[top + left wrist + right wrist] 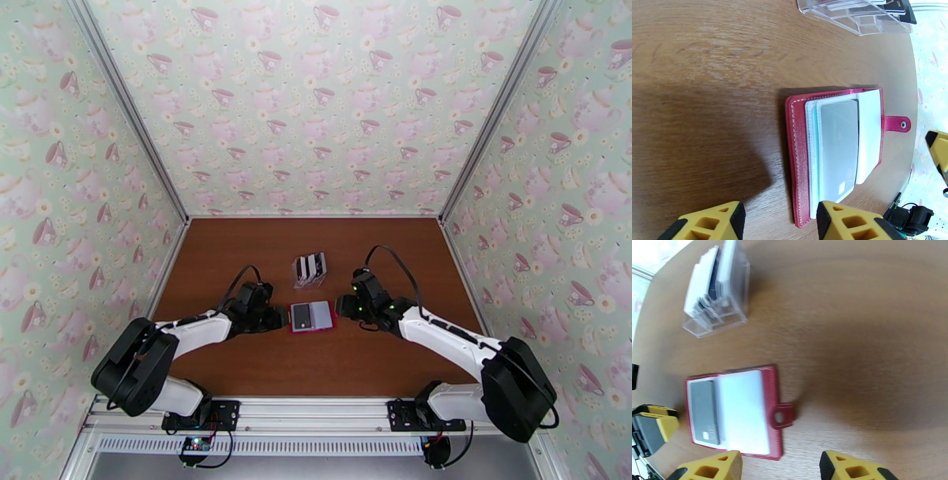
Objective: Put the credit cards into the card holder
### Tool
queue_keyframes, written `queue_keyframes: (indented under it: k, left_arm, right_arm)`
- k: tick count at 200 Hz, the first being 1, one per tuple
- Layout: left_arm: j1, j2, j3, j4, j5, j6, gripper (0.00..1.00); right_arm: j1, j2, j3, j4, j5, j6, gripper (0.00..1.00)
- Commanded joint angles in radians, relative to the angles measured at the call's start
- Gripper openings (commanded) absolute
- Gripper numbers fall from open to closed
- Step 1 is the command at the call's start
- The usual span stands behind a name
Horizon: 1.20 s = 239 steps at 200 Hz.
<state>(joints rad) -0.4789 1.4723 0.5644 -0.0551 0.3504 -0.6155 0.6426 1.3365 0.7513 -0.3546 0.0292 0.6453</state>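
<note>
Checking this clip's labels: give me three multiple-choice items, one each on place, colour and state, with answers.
1. Where is the clear rack relative to the card holder? A) farther from the arm bases B) stacked on it C) off the table
2. What colour is the card holder's cover? A) blue B) red C) black
3. How is the card holder? A) snapped shut B) lying open C) standing on edge
Answers: A, in the top view the rack stands beyond the holder; B, its stitched edge is red; B, its pockets and a grey card are exposed, and it lies flat.
</note>
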Motion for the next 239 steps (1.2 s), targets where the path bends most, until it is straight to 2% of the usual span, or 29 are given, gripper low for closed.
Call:
queue_keyframes:
  k: [1, 72, 133, 182, 239]
  left_arm:
    - [-0.031, 0.017, -0.030, -0.040, 0.027, -0.029, 0.54]
    - [-0.047, 0.066, -0.042, 0.011, 0.037, -0.054, 0.54]
    - [-0.053, 0.089, -0.034, 0.021, 0.036, -0.062, 0.54]
    - [-0.053, 0.099, -0.028, 0.026, 0.036, -0.066, 0.53]
    - [-0.053, 0.100, -0.024, 0.021, 0.036, -0.069, 0.53]
  right_arm:
    - [-0.008, 0.046, -0.017, 0.041, -0.023, -0.019, 0.57]
    - [-0.009, 0.176, 0.008, 0.125, -0.067, -0.021, 0.56]
    - [-0.009, 0.277, 0.051, 0.178, -0.100, -0.026, 0.44]
    - [-0.009, 0.294, 0.067, 0.177, -0.057, -0.037, 0.40]
    - [-0.009, 0.311, 0.069, 0.180, -0.074, -0.040, 0.26]
